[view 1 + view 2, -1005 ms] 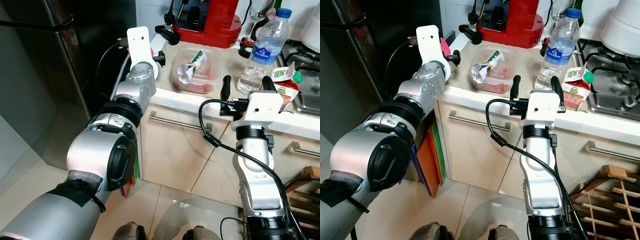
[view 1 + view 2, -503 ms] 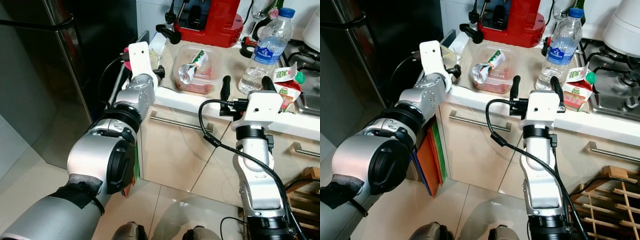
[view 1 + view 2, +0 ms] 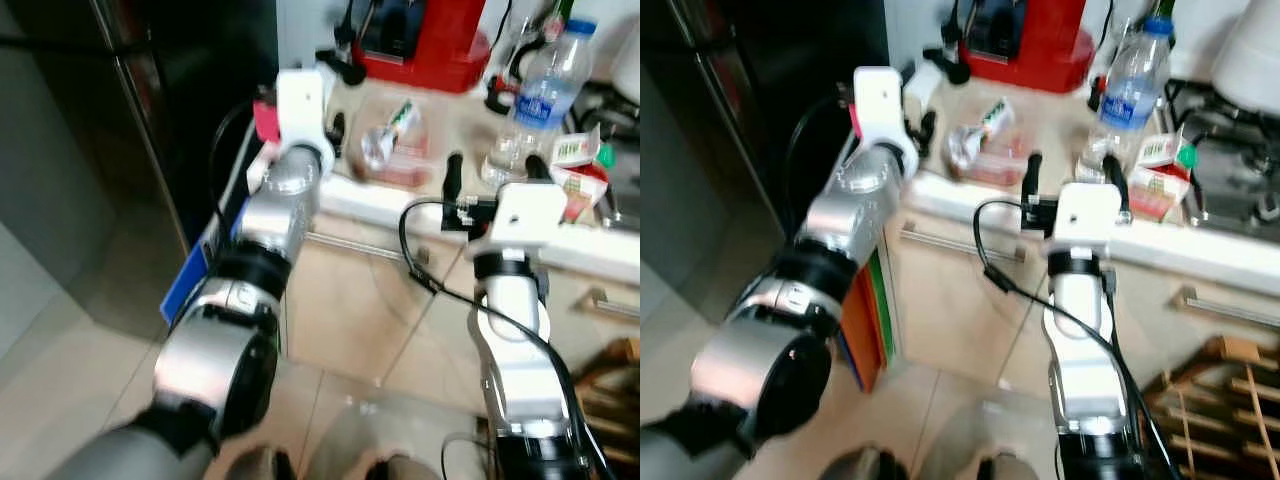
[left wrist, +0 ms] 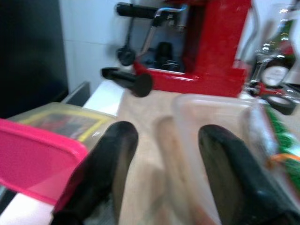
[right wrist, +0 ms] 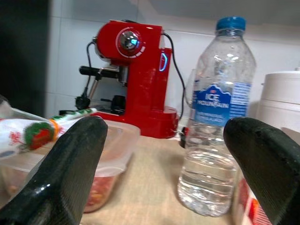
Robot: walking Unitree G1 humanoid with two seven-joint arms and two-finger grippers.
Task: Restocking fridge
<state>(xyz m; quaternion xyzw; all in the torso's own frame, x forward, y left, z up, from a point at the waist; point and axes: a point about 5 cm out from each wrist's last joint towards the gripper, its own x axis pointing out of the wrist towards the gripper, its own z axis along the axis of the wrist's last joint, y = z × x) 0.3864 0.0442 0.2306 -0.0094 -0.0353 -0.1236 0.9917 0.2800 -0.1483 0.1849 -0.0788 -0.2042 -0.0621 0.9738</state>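
Pink-lidded container lies just outside one finger of our open left claw, at the tabletop edge nearest the fridge; since the earlier frames the claw has advanced over that edge and our head camera has swung, which we judge to be a move clear of the container. Ahead of our open, empty right claw stand the upright water bottle, long axis vertical, and the clear food tub, long axis indistinct.
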